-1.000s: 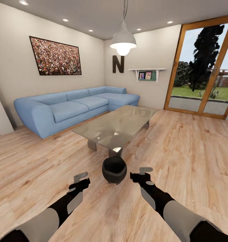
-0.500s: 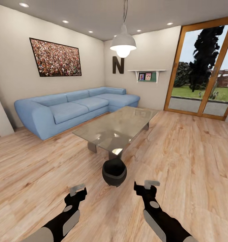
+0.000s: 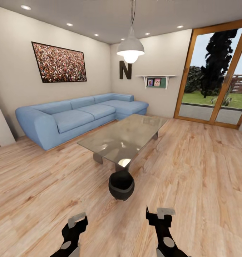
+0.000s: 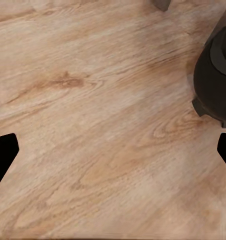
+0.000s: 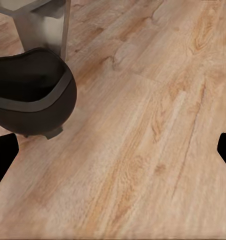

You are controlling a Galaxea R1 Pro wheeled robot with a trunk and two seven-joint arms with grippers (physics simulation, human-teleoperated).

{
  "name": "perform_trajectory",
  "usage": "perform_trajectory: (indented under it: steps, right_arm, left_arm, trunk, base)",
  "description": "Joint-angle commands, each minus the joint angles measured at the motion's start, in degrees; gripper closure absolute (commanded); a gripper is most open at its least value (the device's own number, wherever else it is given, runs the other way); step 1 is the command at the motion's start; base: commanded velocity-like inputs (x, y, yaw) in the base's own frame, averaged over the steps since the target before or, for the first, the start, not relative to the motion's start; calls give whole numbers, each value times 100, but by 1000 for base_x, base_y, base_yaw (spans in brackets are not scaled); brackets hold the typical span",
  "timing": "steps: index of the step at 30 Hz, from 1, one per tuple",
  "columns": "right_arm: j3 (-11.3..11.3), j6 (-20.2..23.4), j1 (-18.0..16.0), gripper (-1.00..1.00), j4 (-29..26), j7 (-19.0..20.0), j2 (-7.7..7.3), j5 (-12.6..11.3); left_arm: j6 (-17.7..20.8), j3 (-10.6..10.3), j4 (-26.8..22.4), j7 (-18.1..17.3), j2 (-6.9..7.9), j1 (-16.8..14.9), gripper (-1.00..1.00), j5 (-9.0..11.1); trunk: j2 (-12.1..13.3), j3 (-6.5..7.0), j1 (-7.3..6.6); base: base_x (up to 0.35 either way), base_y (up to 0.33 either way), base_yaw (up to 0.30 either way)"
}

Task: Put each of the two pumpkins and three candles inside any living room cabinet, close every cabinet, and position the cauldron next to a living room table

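**Q:** Both arms have drawn back, then?

**A:** Yes. Compared with a second ago, the left gripper (image 3: 77, 222) and the right gripper (image 3: 160, 216) sit much nearer the robot, low in the head view, and far less of each forearm shows. The cauldron (image 3: 121, 184) has not shifted; it stands on the wood floor (image 3: 203, 171) as before.

**Q:** Where is the cauldron relative to the table?

**A:** It sits upright just beside the near end of the glass table (image 3: 125, 135), in front of one of the table's legs. Judging by that, the cauldron step looks done.

**Q:** And relative to the fingers?

**A:** It lies ahead of both grippers, farther into the room and between them. The right wrist view shows the cauldron (image 5: 32, 92) with the table leg (image 5: 43, 25) behind it; the left wrist view catches just its black side (image 4: 215, 80). Neither gripper touches it. The two seem about equally close; I would not call one arm nearer.

**Q:** Are the fingers released or clenched?

**A:** Released. In each wrist view the dark fingertips sit at opposite edges with bare floor between them, grasping nothing.

**Q:** What else is in the room?

**A:** A blue corner sofa (image 3: 74, 116) far left, and wood-framed glass doors (image 3: 215, 71) far right.
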Motion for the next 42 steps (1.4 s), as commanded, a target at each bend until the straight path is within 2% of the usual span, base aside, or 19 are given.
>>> perform_trajectory:
  steps: [1, 4, 5, 7, 9, 10, 12, 13, 17, 18, 21, 27, 34, 42]
  right_arm:
    - [41, -151, 56, -100, 8, -45, -9, -47]
    - [45, -321, 253, -100, 27, -57, -10, -27]
    - [40, -541, 484, -100, 218, -43, -8, -27]
    - [46, -766, 514, -100, 461, -34, 3, -24]
    - [54, -1109, 535, -100, 759, -29, 11, -25]
    - [65, -1459, 548, -100, 1124, -30, 15, -26]
    - [70, -1655, 551, -100, 1330, -32, 16, -16]
    - [88, -2176, 558, -100, 1845, -29, 31, -5]
    - [112, -2641, 562, -100, 2376, -15, 89, 1]
    - [125, -2919, 563, -100, 2676, -13, 149, 6]
    - [136, -3269, 563, -100, 3057, -6, 221, 68]
    - [138, -3653, 563, -100, 3646, 0, 320, 184]
    - [128, -3719, 563, -100, 3734, 9, 432, 211]
    - [120, -3698, 563, -100, 3747, 10, 429, 209]
  left_arm:
    - [-111, -49, -1, 40, 14, 87, -100, 40]
    - [-243, -54, 6, 38, 117, 359, -100, 32]
    - [-633, -59, 2, 39, 200, 689, -100, 19]
    - [-837, -69, 2, 40, 207, 814, -100, 4]
    - [-1026, -77, 2, 51, 212, 974, -100, -32]
    - [-1209, -81, 2, 127, 220, 1137, -100, -68]
    - [-1345, -84, 2, 187, 222, 1218, -100, -80]
    - [-1576, -101, 2, 254, 218, 1424, -100, -97]
    - [-1821, -102, 11, 267, 217, 1549, -100, -201]
    - [-1946, -104, 45, 268, 215, 1638, -100, -242]
    - [-2010, -108, 165, 264, 206, 1749, -100, -271]
    - [-2112, -133, 565, 239, 186, 1809, -100, -297]
    - [-2192, -148, 864, 240, 66, 1814, -100, -274]
    - [-2188, -152, 1039, 251, 50, 1815, -100, -273]
  trunk:
    - [39, 13, -23]
    - [159, 67, -89]
    - [199, 85, -111]
    - [279, 121, -155]
    - [360, 157, -199]
    - [400, 175, -221]
    - [480, 211, -265]
    - [520, 229, -287]
    - [681, 300, -375]
    - [721, 318, -397]
    - [841, 372, -463]
    - [1082, 480, -594]
    - [1362, 606, -748]
    - [1683, 749, -924]
  base:
    - [0, 0, 0]
    - [0, 0, 0]
    - [0, 0, 0]
    - [0, 0, 0]
    - [0, 0, 0]
    - [0, 0, 0]
    - [0, 0, 0]
    - [0, 0, 0]
    - [0, 0, 0]
    - [0, 0, 0]
    - [0, 0, 0]
    - [0, 0, 0]
    - [0, 0, 0]
    - [0, 0, 0]
